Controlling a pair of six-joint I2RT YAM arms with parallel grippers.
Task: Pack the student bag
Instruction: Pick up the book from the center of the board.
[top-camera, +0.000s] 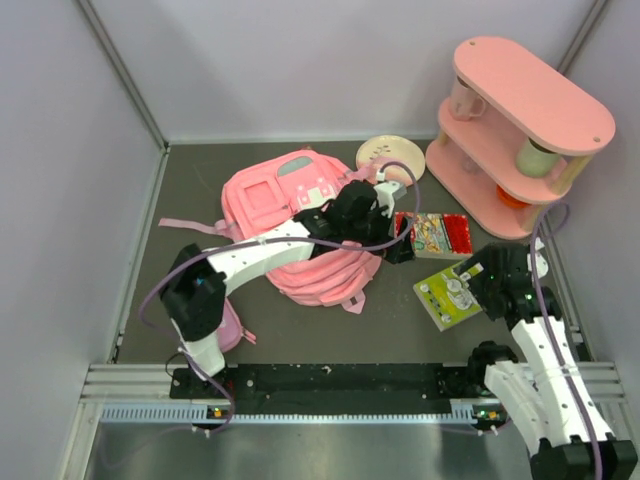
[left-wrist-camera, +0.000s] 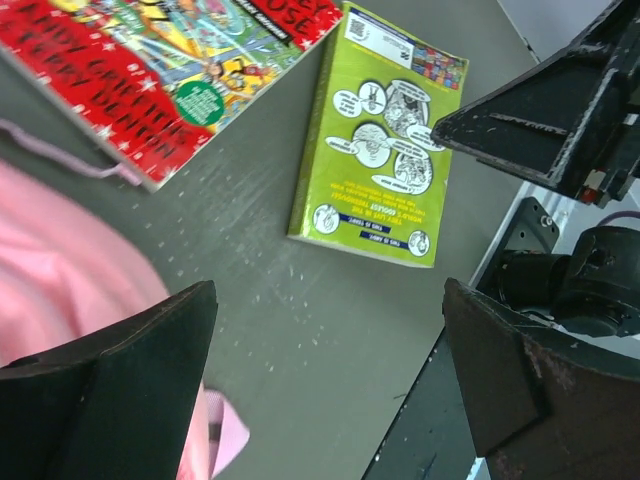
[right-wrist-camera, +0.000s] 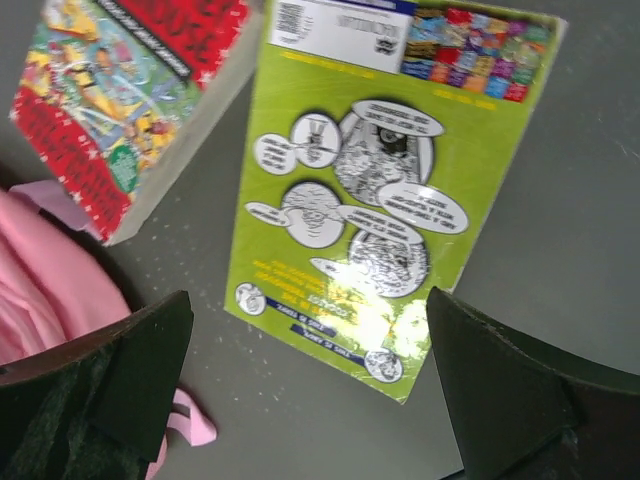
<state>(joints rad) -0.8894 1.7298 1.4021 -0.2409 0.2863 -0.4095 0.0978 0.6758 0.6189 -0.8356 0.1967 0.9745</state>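
The student bag (top-camera: 262, 198) lies flat on the left half of the bench (top-camera: 330, 335), with the left arm stretched across it, so we cannot tell whether its mouth is open. To its right lie two books: a red book (left-wrist-camera: 150, 70) with a corner close against the bag's fabric, and nearer us a green book (right-wrist-camera: 380, 190), just beside the red one and perhaps touching it at the far corner. The left tool (left-wrist-camera: 325, 340) hangs over bare bench between the bag and the green book, its fingers wide apart and holding nothing. The right tool (right-wrist-camera: 310, 340) hovers above the green book's right-hand end, likewise spread and empty. Neither book looks packed yet, and we judge the next move to be a pickup of the green one. The main hazard is crowding: the right tool shows in the left wrist view just over that same book, so if both arms close in together they could knock each other. The book is thin and flat on the bench, so the fingers may skid off its edge or only push it towards the red book. The bag is soft too — a book corner could catch on the fabric, or the mouth could sag shut.
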